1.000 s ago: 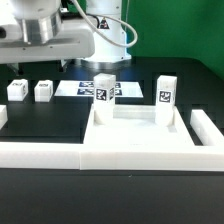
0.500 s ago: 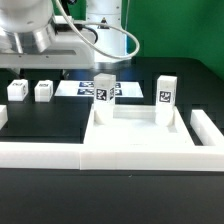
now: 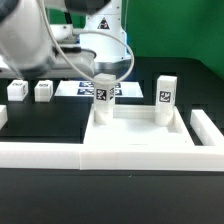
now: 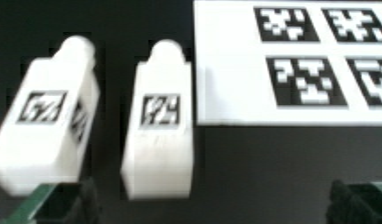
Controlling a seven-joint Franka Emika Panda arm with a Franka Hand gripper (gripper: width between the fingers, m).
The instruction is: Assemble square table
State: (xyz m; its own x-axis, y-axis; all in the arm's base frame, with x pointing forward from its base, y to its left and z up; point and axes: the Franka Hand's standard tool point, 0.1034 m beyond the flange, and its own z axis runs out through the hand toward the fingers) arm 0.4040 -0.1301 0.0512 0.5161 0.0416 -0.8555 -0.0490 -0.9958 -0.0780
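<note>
The white square slab (image 3: 140, 138) lies at the exterior view's middle right. Two tagged leg blocks (image 3: 104, 94) (image 3: 166, 94) stand upright at its far corners. Two more leg blocks (image 3: 17, 90) (image 3: 43, 90) lie loose on the black table at the far left. In the wrist view these two legs (image 4: 46, 112) (image 4: 161, 115) lie side by side, tags up. My gripper (image 4: 209, 205) is open and empty above the table, its fingertips (image 4: 55, 205) dark at the frame edge, the nearer leg's end just inside them. The arm (image 3: 30, 40) looms blurred at the upper left.
The marker board (image 3: 88, 87) lies flat behind the slab and shows beside the loose legs in the wrist view (image 4: 294, 60). A low white rail fence (image 3: 40, 152) runs along the front and up the exterior view's right side (image 3: 205, 125).
The arm has dipped a little, still filling the upper left above the two loose legs. The slab and legs have not moved.
</note>
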